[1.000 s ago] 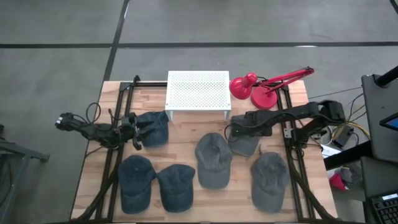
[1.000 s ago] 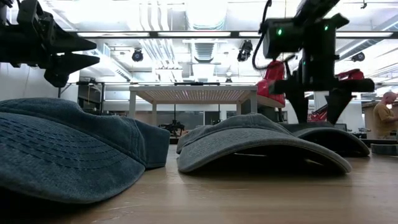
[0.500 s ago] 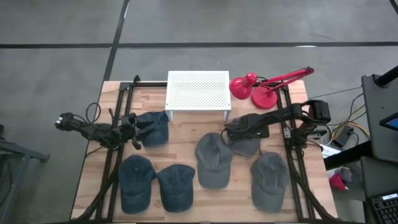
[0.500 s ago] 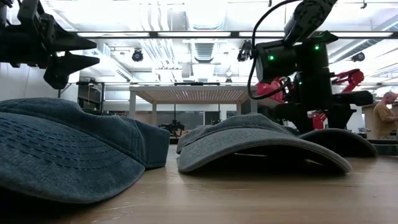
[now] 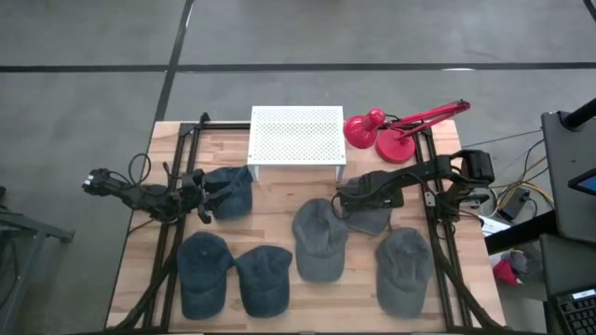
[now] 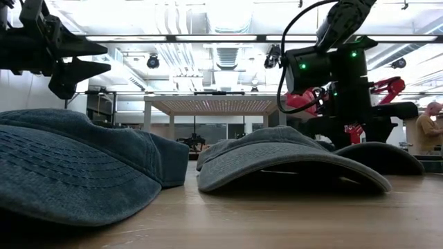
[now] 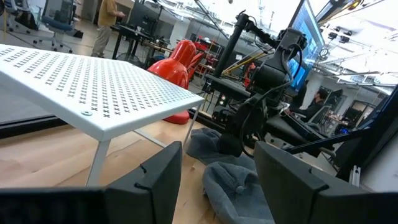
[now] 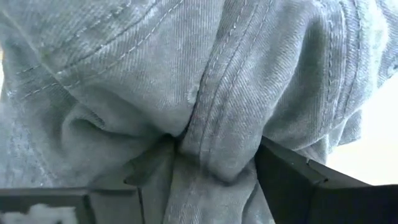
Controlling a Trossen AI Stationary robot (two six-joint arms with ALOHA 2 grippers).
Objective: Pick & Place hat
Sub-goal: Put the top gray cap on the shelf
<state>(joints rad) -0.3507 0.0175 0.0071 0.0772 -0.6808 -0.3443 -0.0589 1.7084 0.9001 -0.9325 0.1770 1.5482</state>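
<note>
Several denim caps lie on the wooden table. My right gripper [image 5: 347, 199] is down on a grey cap [image 5: 372, 220] near the table's right side, just in front of the white perforated stand [image 5: 296, 135], and is closing on its cloth. In the low view this gripper [image 6: 346, 135] sits low on that cap [image 6: 391, 158]. My left gripper [image 5: 201, 197] is open and held above the table at the left, beside a blue cap [image 5: 233, 191], touching nothing. My right gripper pinches a raised fold of the grey cap's crown [image 8: 208, 146] between its two fingers [image 8: 286, 180], along a stitched seam. The fingers come from above, pointing down. The cloth bunches up between them, and the cap's brim and rim rest on the table.
Other caps lie at centre [image 5: 319, 237], near right [image 5: 405, 270] and near left [image 5: 203, 270], [image 5: 264, 277]. A red desk lamp [image 5: 391, 138] stands at the far right beside the stand. Black frame rails run along both table sides. A person [image 6: 430, 128] shows in the room beyond.
My right gripper has come down from above the grey cap onto its crown, and its arm has folded lower; in the last half second it has held nearly still. The left arm has kept still.
</note>
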